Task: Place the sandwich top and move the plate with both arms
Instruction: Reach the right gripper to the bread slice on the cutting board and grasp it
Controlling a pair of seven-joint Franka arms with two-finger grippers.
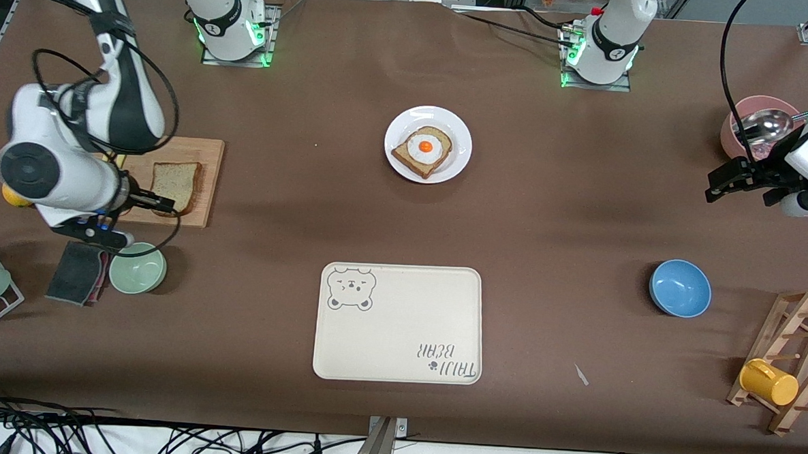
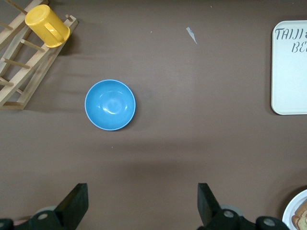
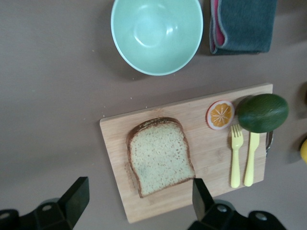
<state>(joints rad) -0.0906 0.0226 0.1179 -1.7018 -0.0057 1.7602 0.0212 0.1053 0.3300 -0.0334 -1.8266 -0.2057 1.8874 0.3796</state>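
1. The right gripper (image 1: pixel 163 204) hangs over the wooden cutting board (image 1: pixel 205 177) at the right arm's end of the bench (image 1: pixel 548 213), jaws spread wide and holding nothing.
2. The sandwich top (image 3: pixel 160 162) lies flat on that board, beside an orange slice (image 3: pixel 220 115), an avocado (image 3: pixel 263 112) and yellow cutlery (image 3: pixel 242 158).
3. A mint bowl (image 3: pixel 157 33) and a folded dark cloth (image 3: pixel 242 24) sit just off the board, nearer the front camera.
4. The plate (image 1: pixel 428 144) stands mid-bench – on it, toast with a fried egg (image 1: pixel 423 151).
5. The left gripper (image 2: pixel 144 206) waits fully open and empty, over bare bench near the blue bowl (image 2: pixel 110 105).
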